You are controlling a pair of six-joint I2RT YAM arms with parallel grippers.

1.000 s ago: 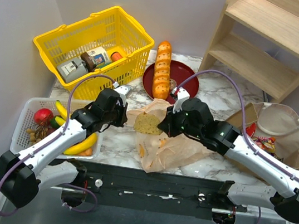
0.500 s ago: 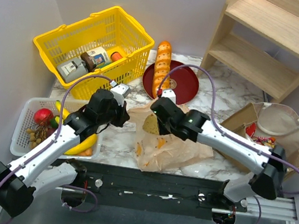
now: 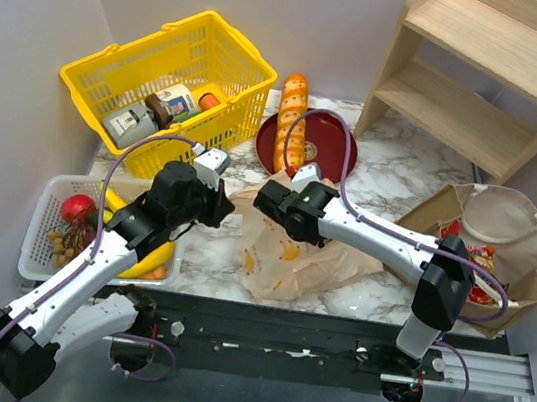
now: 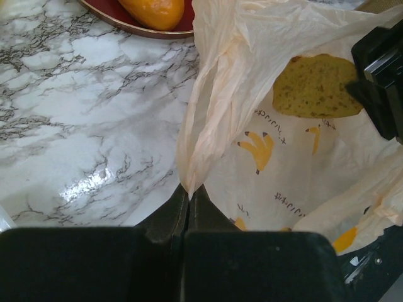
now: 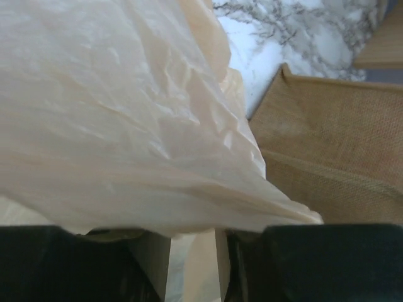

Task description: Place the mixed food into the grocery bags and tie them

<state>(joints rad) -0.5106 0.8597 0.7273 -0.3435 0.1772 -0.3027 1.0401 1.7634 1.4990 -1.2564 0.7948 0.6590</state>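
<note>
Marble surface [image 3: 393,179] is carrying a plastic bag [image 4: 252,75]; left claw [image 4: 189,192] is clenching the bag's edge; right claw [image 5: 192,242] is sitting released, jaws parted, beside the bun [image 4: 312,85].

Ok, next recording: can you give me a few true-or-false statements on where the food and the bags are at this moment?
1. The left claw is shut on the edge of the thin tan plastic bag. True.
2. The small round brown bun lies on the dark red round plate. False: it sits in the plastic bag's opening, and the plate holds the long orange-brown loaf.
3. The yellow plastic basket holds boxed and jarred goods. True.
4. The yellow banana is in the stiff brown paper bag. False: it lies in the white mesh tray.
</note>
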